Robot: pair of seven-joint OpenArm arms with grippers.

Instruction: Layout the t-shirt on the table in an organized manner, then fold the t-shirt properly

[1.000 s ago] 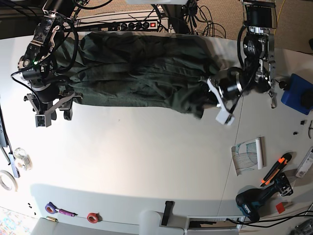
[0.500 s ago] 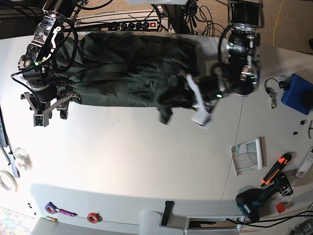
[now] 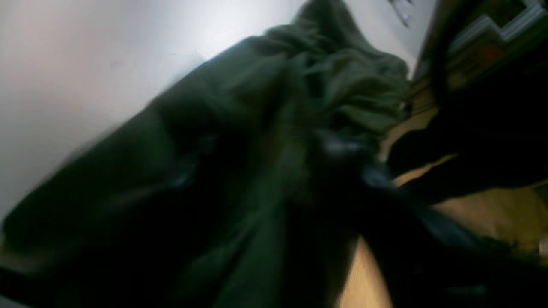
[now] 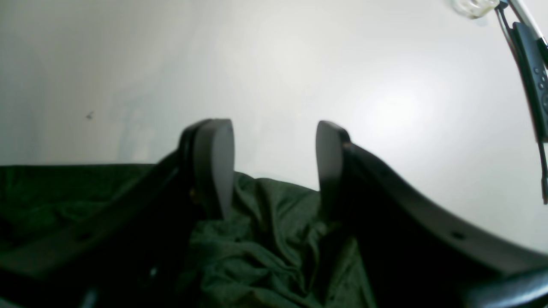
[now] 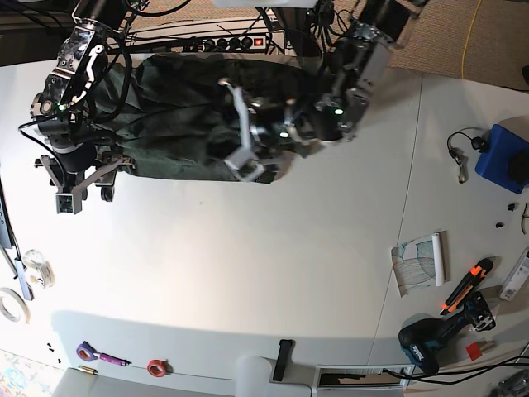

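Now, right claw (image 4: 272, 137) released astride t-shirt (image 4: 265, 244) edge, left claw (image 5: 234, 128) state unreadable, bare table (image 5: 289, 265) ahead

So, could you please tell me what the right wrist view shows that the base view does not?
Only the right wrist view shows the right gripper close up, jaws apart with the t-shirt beneath. Only the base view shows the left arm over the t-shirt, plus the drill and blue box near the right edge of the table. Both show the dark green t-shirt and the white table.
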